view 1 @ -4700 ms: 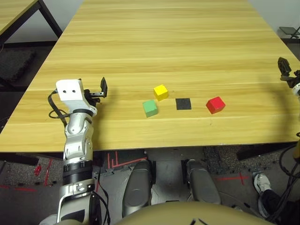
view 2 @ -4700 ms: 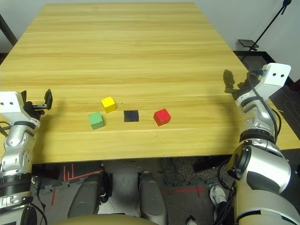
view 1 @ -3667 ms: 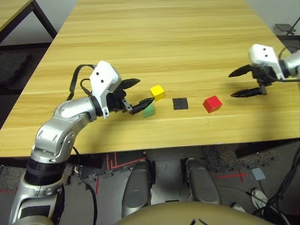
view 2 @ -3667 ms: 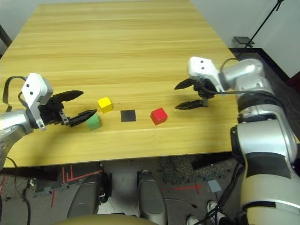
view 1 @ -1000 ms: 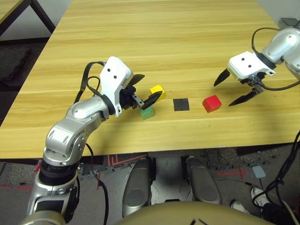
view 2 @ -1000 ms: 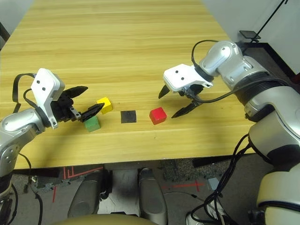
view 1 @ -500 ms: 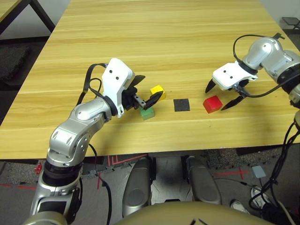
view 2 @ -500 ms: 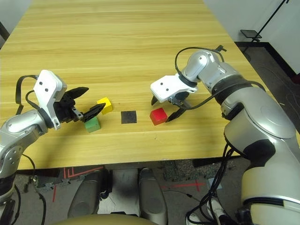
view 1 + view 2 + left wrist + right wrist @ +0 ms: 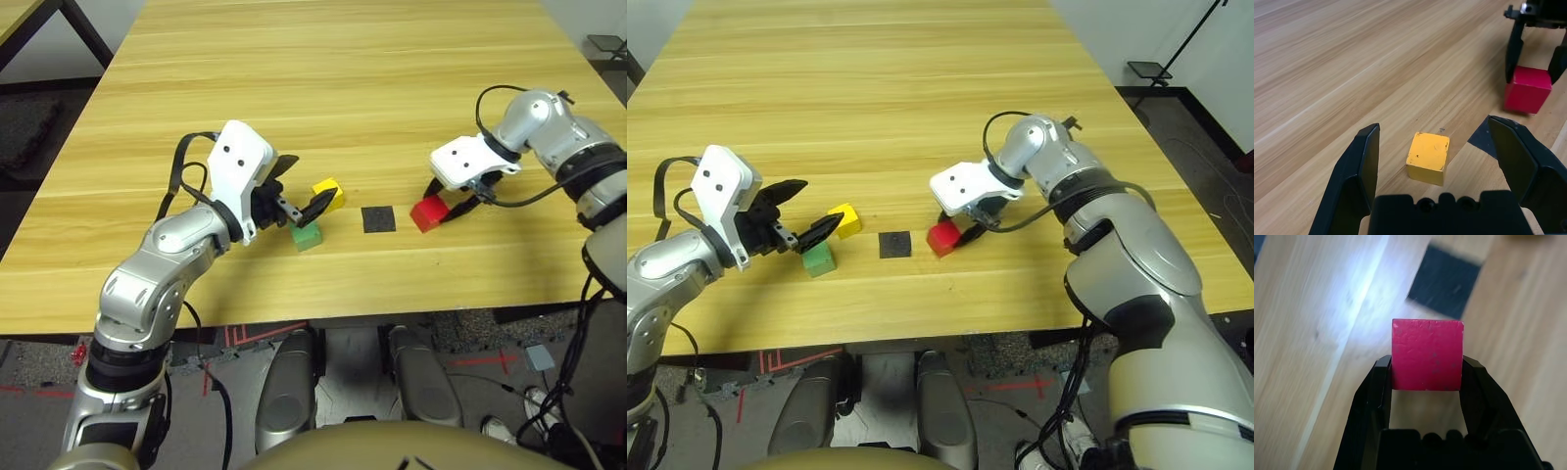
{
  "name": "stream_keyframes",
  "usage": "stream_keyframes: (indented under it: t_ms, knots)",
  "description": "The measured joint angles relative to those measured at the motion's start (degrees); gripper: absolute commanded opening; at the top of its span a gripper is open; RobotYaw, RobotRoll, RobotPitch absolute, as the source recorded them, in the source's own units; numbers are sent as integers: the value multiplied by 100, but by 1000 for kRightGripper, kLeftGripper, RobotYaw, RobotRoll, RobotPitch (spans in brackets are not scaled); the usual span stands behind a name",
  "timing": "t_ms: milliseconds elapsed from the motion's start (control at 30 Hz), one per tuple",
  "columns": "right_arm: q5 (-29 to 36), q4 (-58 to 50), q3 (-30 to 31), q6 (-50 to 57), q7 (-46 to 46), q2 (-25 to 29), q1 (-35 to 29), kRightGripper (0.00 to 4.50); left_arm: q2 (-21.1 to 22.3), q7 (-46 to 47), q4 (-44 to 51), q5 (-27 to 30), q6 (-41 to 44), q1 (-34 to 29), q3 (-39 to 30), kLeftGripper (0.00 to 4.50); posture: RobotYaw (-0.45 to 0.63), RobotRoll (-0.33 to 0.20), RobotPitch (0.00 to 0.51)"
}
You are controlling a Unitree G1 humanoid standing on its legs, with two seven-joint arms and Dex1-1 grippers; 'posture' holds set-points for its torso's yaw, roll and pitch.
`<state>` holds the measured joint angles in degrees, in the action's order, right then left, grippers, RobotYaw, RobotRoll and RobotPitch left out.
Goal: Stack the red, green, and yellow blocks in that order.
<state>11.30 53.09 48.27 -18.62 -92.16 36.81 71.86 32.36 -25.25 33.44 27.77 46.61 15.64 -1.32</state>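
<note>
Right pincer (image 9: 1426,377): pinching red block (image 9: 1427,355) beside black patch (image 9: 378,219), likely to place it there as base.
Left pincer (image 9: 1433,128): spread left of patch, probably awaiting green.

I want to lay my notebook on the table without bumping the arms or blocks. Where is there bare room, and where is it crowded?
The widest bare patch of table lies beyond both arms, out to the far edge. Crowded: the green block and yellow block by the left gripper, and the red block, held by the right gripper.
</note>
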Motion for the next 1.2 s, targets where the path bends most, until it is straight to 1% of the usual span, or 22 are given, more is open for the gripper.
stream_keyframes:
  t_ms: [100,200,233,333,400,567,633,867,1200]
  knots:
    - [-80,-940,-267,870,0,85,-146,2039,-8,17,-2,-2,11,36,13,4500,505,-270,147]
    - [-264,-2030,-475,1865,43,178,-582,2039,-15,25,-8,-7,17,104,25,4500,506,-269,146]
    - [-417,-2378,-511,2249,107,186,-745,2039,-18,25,-11,-10,17,126,32,4500,506,-269,146]
    - [-765,-2912,-631,2959,344,182,-974,2039,-19,24,-28,-13,17,144,52,4500,509,-268,144]
    - [-976,-3075,-705,3282,524,94,-1029,2039,-19,24,-44,-16,17,154,68,4500,510,-268,144]
    - [-1478,-3188,-846,4064,1169,-489,-1047,2039,-53,32,-101,-19,20,225,121,4500,518,-269,145]
    - [-1608,-3187,-885,4247,1332,-611,-1046,2039,-53,40,-101,-20,28,225,121,4500,522,-270,146]
    - [-1907,-3213,-1014,4458,1389,-645,-1047,2039,-53,97,-88,-20,60,219,119,4500,522,-274,146]
    - [-1958,-3660,-1101,4747,1058,-562,-1190,2039,-63,116,-89,-22,60,218,120,4500,509,-280,148]
